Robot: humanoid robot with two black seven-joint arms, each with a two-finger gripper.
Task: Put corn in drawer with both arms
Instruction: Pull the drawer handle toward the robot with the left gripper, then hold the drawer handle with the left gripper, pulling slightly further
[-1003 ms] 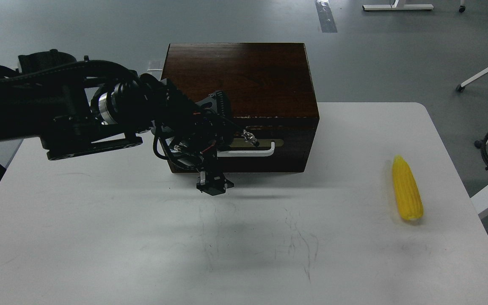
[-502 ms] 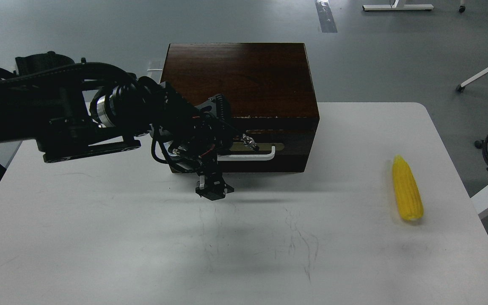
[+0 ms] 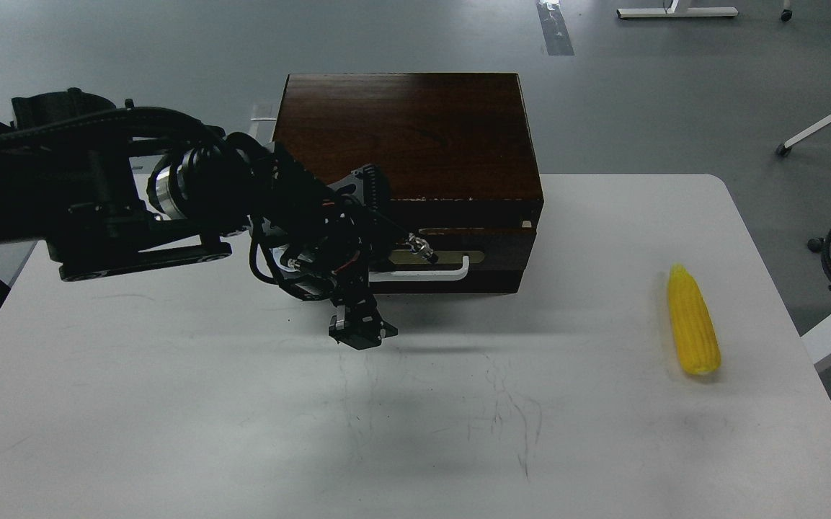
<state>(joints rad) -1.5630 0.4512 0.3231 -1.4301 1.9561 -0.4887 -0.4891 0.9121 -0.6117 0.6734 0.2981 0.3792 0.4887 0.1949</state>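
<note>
Presently, taking the dark brown wooden box cabinet [image 3: 415, 144] as our landmark, we list the following.

Item one: the white table [image 3: 170, 432], on whose far middle the cabinet stands.

Item two: the dark brown wooden drawer [image 3: 491, 249] set in the cabinet's near face, with a white bar handle [image 3: 444, 270] on a tan plate. The drawer front stands a little proud of the cabinet face, and a narrow pale strip shows along its top edge.

Item three: our left arm [image 3: 98, 194], black with a silver joint ring and black cables, reaching in from the cabinet's left and crossing the left part of its front.

Item four: our left gripper [image 3: 359, 328], a black claw pointing down just before the cabinet's front, at the handle's left end. It reads as a dark mass; its jaws are spread, but we cannot tell whether it touches the handle.

Item five: the bright yellow toy corn cob [image 3: 692, 321], lying flat on the table well to the cabinet's right, pointed end toward the far side, held by nothing.
</note>
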